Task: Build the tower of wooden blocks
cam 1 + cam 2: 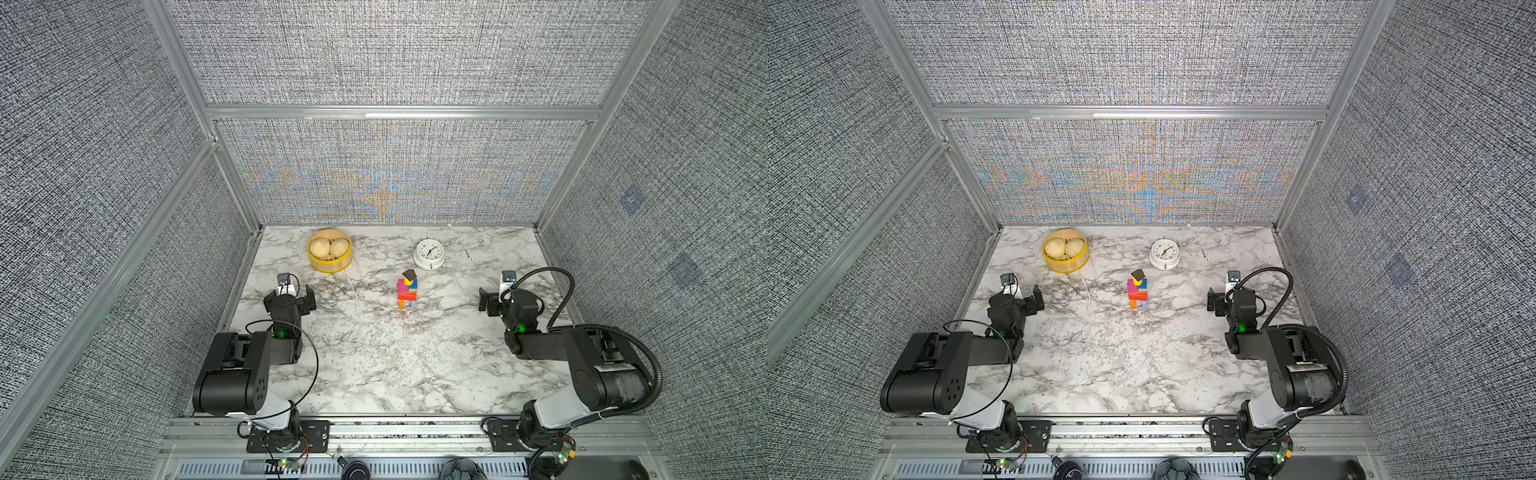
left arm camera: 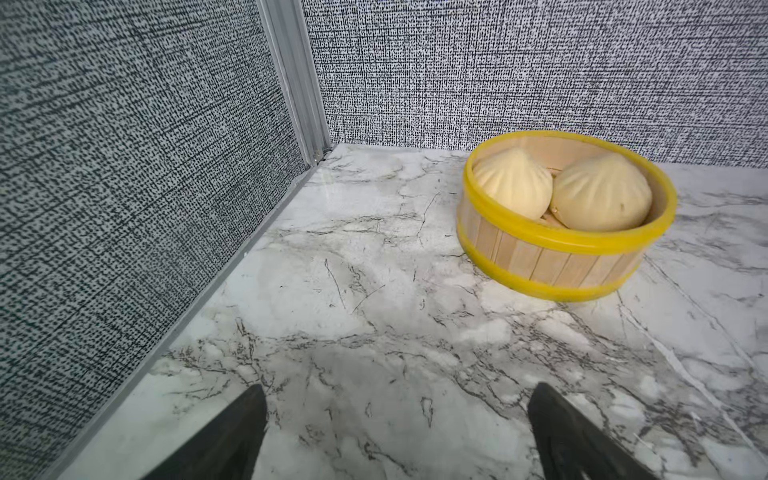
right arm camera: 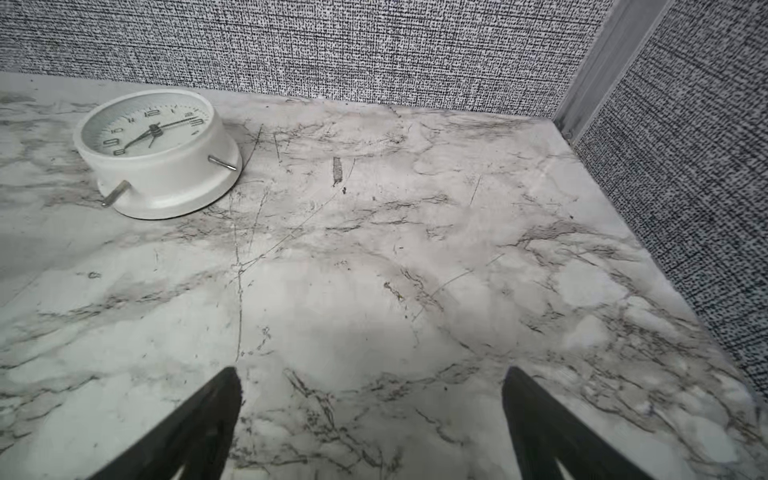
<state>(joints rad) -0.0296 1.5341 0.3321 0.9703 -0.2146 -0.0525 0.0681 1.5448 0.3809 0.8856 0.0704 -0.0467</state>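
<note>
The tower [image 1: 408, 291] [image 1: 1138, 291] stands upright in the middle of the marble table in both top views. It rests on an orange leg [image 1: 401, 304] and a light-blue leg [image 1: 413, 305]. Above them come red bricks, pink and blue cubes, a yellow cylinder and a dark brown cap [image 1: 409, 274]. No loose wood blocks show on the table. My left gripper [image 1: 289, 297] [image 1: 1016, 298] [image 2: 397, 388] hangs open and empty far to the tower's left. My right gripper [image 1: 500, 297] [image 1: 1229, 299] [image 3: 372, 372] is open and empty far to its right. Neither wrist view shows the tower.
A yellow steamer basket [image 1: 330, 266] [image 1: 1065, 266] [image 2: 540, 257] holding two buns sits at the back left, ahead of the left gripper. A white round alarm clock [image 1: 429, 253] [image 1: 1165, 253] [image 3: 158, 149] lies behind the tower. Grey fabric walls enclose three sides.
</note>
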